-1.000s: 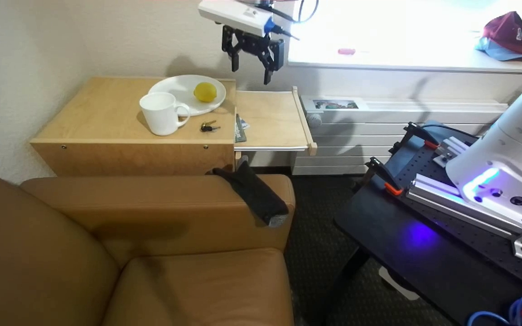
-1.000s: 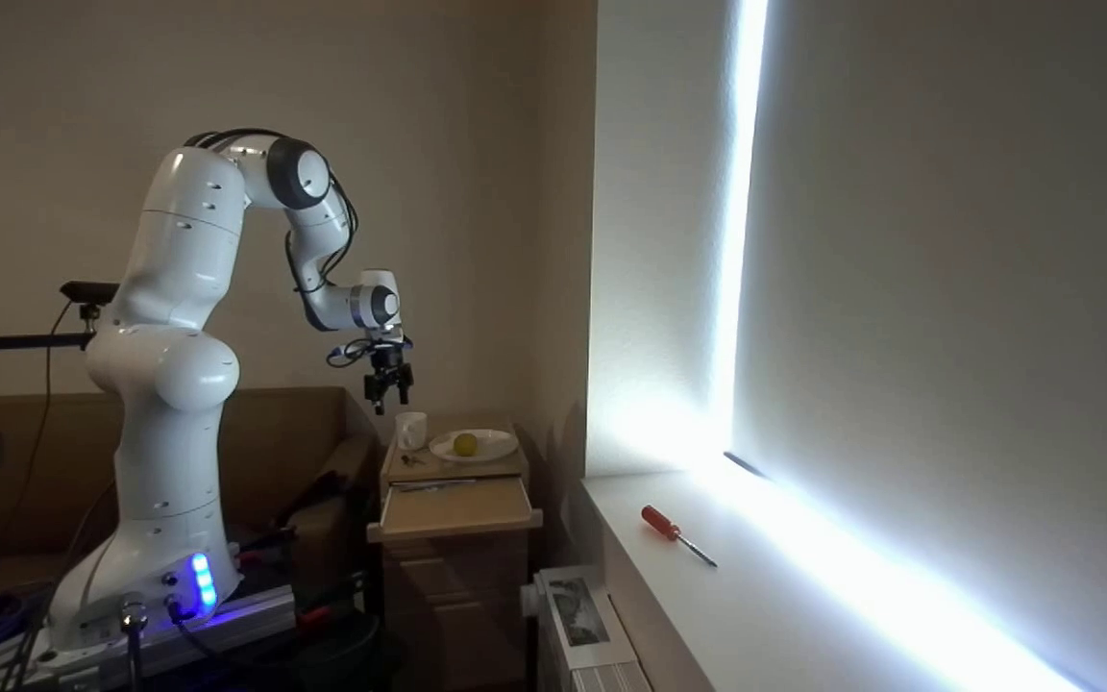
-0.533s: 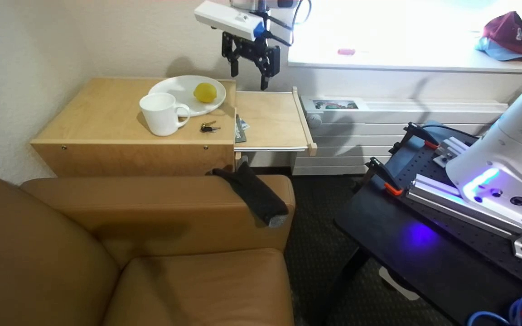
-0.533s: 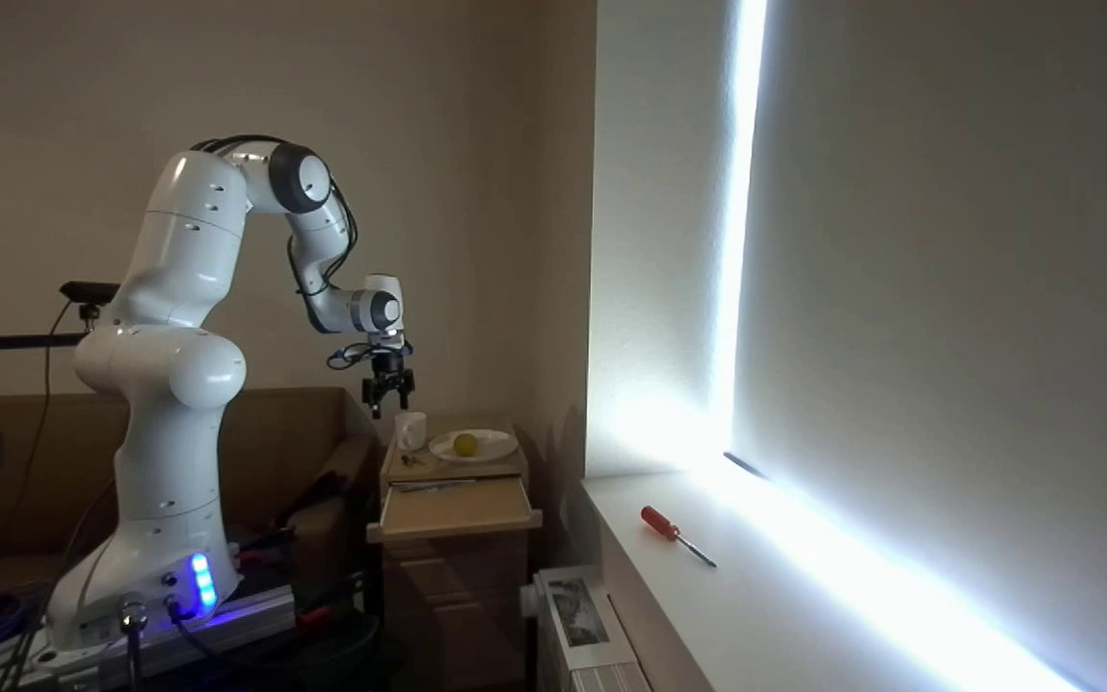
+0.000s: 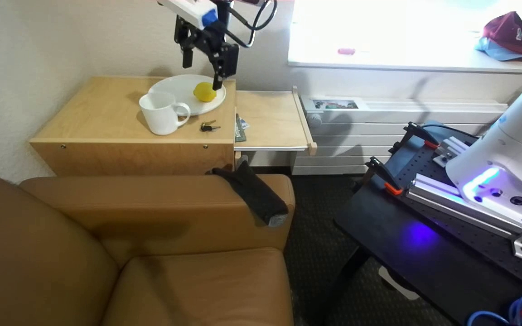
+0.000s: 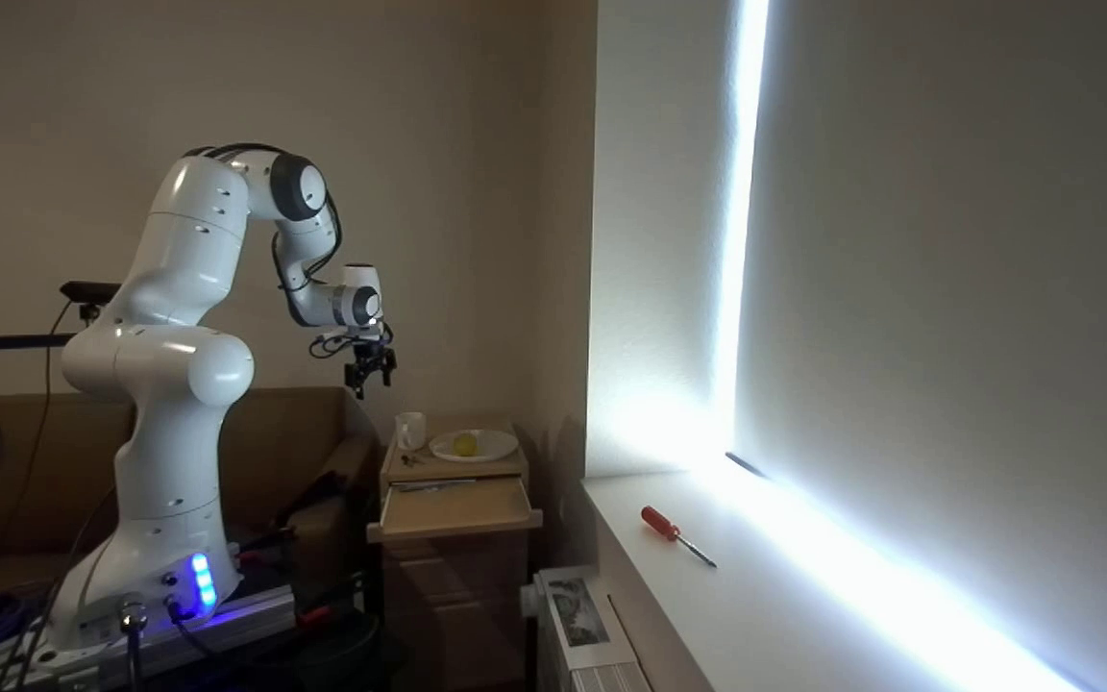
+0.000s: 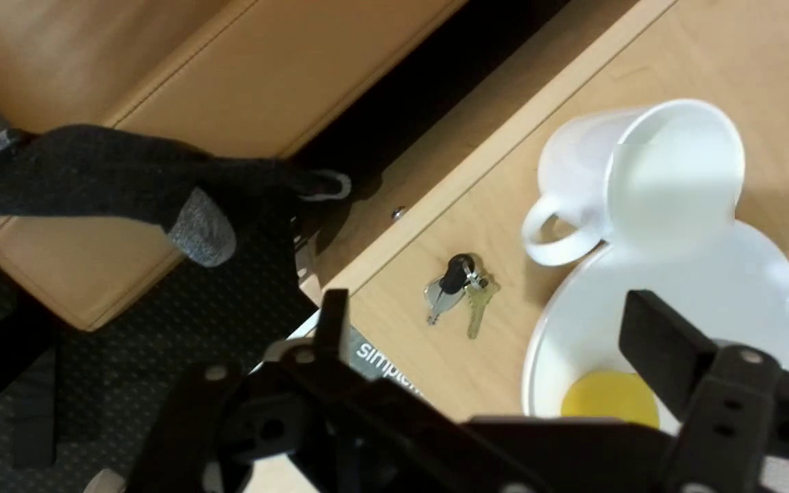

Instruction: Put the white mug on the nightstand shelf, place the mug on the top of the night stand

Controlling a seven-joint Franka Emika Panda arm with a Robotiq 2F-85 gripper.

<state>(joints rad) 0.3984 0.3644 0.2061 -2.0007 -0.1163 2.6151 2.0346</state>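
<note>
- Up top, the Robotiq gripper (image 5: 202, 74) is hanging in the air, higher than the mug and clear of it, fingertips pointing downward.
- Its jaws are standing wide apart, released, just air sitting between them.
- And here's the white mug (image 5: 159, 117), standing upright on the top of the night stand (image 5: 107, 106), its handle pointing toward the shelf side.
- Just beside it, a white plate (image 5: 179, 90) is carrying a lemon (image 5: 205, 92); whether mug and plate are touching, the views aren't telling.
- Keys (image 5: 208, 127) are lying on that same top, between the mug and the edge by the shelf.
- The nightstand shelf (image 5: 274, 113) is jutting from the night stand's side, a gray item with white lettering (image 5: 240, 132) lying near the joint.
- Over on the brown leather armchair (image 5: 188, 285), a dark sock (image 5: 252, 190) is draping across the armrest.
- In an exterior view, a red-handled screwdriver (image 6: 661, 524) is lying on the windowsill (image 6: 736, 615).
</note>
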